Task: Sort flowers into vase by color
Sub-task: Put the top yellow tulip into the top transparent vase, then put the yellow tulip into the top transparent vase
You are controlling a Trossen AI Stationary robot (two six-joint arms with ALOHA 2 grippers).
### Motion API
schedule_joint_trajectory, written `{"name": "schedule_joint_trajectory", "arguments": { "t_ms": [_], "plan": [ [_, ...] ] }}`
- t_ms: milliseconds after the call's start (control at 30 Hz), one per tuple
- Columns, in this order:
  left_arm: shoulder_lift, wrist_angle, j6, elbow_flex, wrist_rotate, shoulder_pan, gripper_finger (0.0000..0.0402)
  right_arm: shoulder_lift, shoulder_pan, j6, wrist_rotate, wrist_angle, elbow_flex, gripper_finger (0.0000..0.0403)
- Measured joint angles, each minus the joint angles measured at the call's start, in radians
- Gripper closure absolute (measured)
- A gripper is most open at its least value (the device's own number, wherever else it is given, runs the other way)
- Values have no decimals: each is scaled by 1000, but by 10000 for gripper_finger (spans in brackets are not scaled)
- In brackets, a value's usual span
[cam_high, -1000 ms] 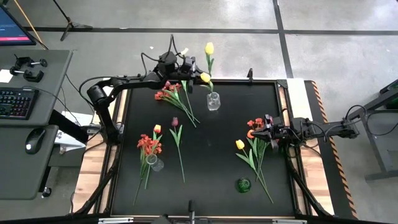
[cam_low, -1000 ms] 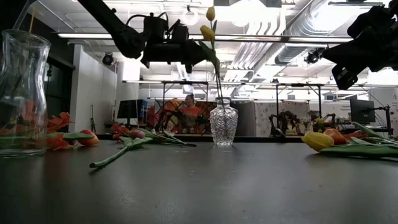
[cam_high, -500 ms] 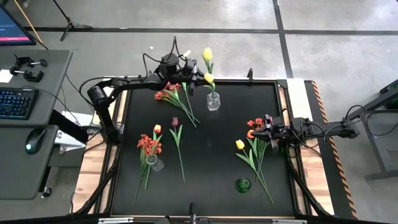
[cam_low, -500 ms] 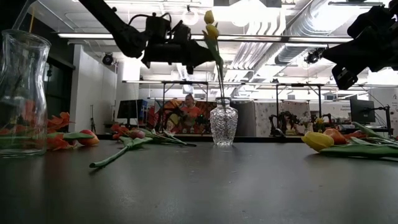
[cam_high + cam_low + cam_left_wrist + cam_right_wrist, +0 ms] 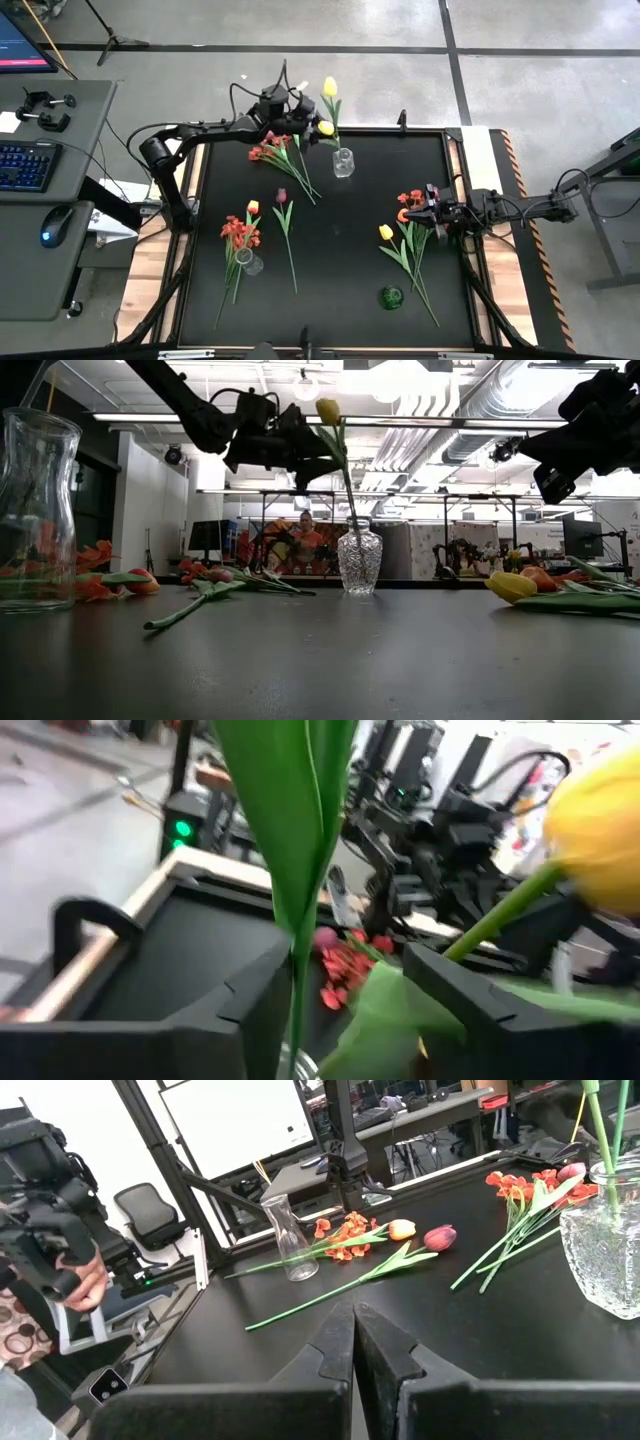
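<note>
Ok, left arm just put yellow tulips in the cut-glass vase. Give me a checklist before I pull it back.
1. Yellow tulips stems in the cut-glass vase: ok, stems run down into its neck in the low view.
2. Left gripper jaws open: ok, stems pass between spread jaws in the left wrist view.
3. Stems free of the jaws: cannot tell, a leaf lies close against one.
4. Vase upright: ok.
5. Right gripper out of the way: ok, shut and empty over the flowers on the table's right side.
6. Tulips standing unsupported: cannot tell, they lean.
</note>
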Motion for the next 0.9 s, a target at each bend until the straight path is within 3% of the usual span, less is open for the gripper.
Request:
{"name": "schedule_joint_trajectory", "arguments": {
  "t_ms": [167, 367, 567, 900],
  "plan": [
    [0, -50, -1, 0, 75, -2, 194, 0, 0, 0, 0, 0, 0, 402],
    [-17, -116, 27, 0, 89, -6, 190, 0, 0, 0, 0, 0, 0, 402],
    [-91, -260, 154, 0, 54, 50, 190, 0, 0, 0, 0, 0, 0, 402],
    [-170, -338, 212, 0, -4, 147, 190, 0, 0, 0, 0, 0, 0, 402]
  ]
}}
